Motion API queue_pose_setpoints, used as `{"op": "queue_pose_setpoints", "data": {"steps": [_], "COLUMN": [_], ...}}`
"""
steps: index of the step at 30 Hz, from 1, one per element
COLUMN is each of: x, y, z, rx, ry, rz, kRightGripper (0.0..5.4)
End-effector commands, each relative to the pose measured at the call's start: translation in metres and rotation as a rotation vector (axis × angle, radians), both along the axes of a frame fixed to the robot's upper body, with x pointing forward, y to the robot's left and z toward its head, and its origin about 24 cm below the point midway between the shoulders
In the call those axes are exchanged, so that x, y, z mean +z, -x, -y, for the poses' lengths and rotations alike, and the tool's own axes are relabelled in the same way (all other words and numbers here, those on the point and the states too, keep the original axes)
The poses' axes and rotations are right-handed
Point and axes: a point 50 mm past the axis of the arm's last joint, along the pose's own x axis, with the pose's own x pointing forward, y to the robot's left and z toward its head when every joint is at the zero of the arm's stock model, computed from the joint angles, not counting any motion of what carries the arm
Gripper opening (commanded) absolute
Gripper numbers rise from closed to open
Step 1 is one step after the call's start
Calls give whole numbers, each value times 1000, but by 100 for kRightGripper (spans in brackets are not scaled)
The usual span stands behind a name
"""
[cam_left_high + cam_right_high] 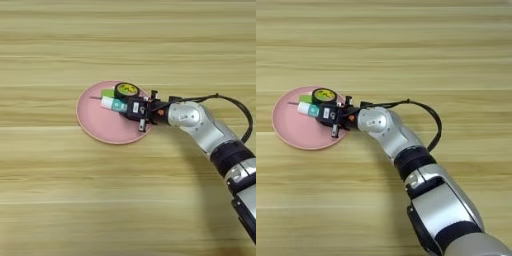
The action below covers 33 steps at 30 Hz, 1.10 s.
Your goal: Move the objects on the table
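Observation:
A round pink plate (95,122) lies on the wooden table (50,200), left of centre. At its far edge rests the black tape roll with a yellow core (126,90), and the small green block (107,93) is just left of it. The white-and-teal glue stick (111,103) lies across the plate in front of them. My right gripper (131,108) is over the plate's right part, opening at the stick's teal end. A thin dark shaft of the screwdriver (93,98) pokes out left of the stick; its handle is hidden.
My silver forearm (386,130) reaches in from the lower right, with a black cable (428,117) looping above the wrist. Bare wood grain surrounds the plate (291,132) on all sides.

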Motion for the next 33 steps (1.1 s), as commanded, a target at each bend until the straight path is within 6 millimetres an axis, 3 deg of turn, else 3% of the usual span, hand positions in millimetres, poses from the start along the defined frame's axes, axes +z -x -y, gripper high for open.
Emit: {"op": "queue_pose_setpoints", "data": {"steps": [1, 33], "x": [17, 65], "y": [-12, -17], "z": [4, -8], "rx": [-26, -30], "ry": [14, -339], "rz": [58, 111], "kRightGripper": [196, 514]}}
